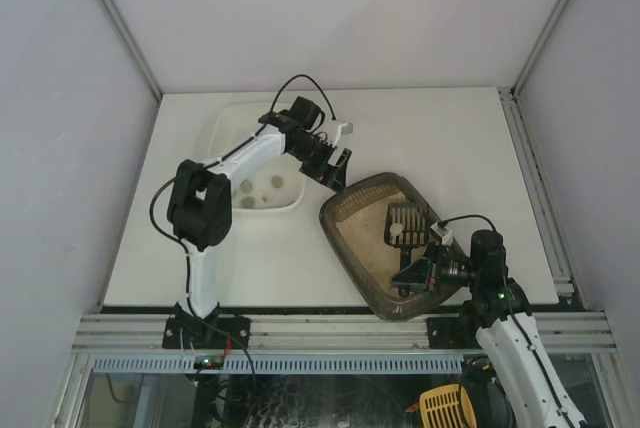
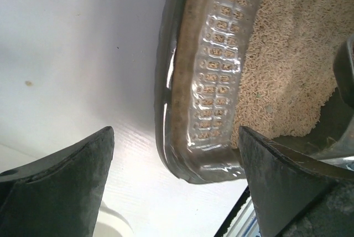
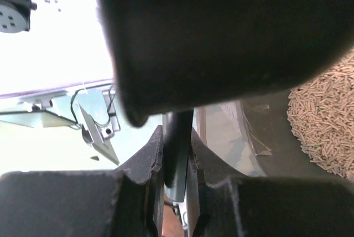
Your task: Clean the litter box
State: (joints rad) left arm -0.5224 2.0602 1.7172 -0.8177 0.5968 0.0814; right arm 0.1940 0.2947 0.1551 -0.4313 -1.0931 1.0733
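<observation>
The litter box, a dark brown tray with beige litter, lies askew at the table's front right. A dark slotted scoop is held above it, and my right gripper is shut on its handle, with the scoop's dark body filling the upper part of the right wrist view. My left gripper hangs open at the box's far left corner. In the left wrist view that corner's rim lies between the spread fingers, with litter beyond. I cannot tell whether they touch it.
A white tub with a few small clumps stands at the back left, under the left arm. The table's front edge and a metal rail run just below the litter box. White walls close in on three sides.
</observation>
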